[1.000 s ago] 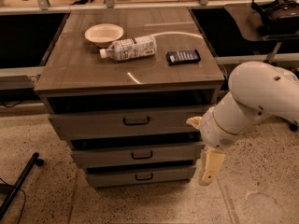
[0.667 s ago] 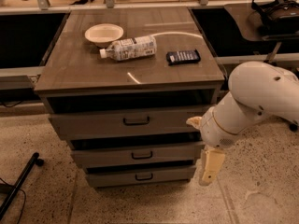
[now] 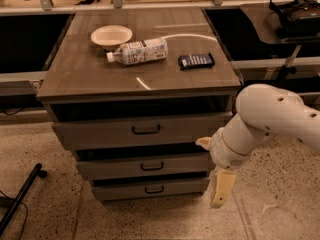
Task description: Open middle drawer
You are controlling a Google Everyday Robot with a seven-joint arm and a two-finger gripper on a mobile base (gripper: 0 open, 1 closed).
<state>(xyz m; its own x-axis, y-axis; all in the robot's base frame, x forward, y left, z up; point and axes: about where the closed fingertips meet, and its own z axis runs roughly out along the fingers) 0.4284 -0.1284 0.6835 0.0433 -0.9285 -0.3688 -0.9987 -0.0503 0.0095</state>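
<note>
We see the middle drawer [image 3: 120,168] at the lower centre of the frame, between the other two fronts of the cabinet [image 3: 90,71]. Our gripper [image 3: 221,188] hangs just right of the drawer's right end, slightly lower. It is wide open.

— Where is the arm?
— The white arm [image 3: 280,116] comes in from the right edge and fills the lower right of the frame. It is a thick, rounded segment slanting down and to the left.
— And the wrist?
— The wrist [image 3: 231,146] sits at the segment's lower left end, narrower, with a thin tan ring around it.
— The gripper?
— The gripper [image 3: 221,188] hangs below the wrist, cream-coloured, pointing toward the bottom edge.
</note>
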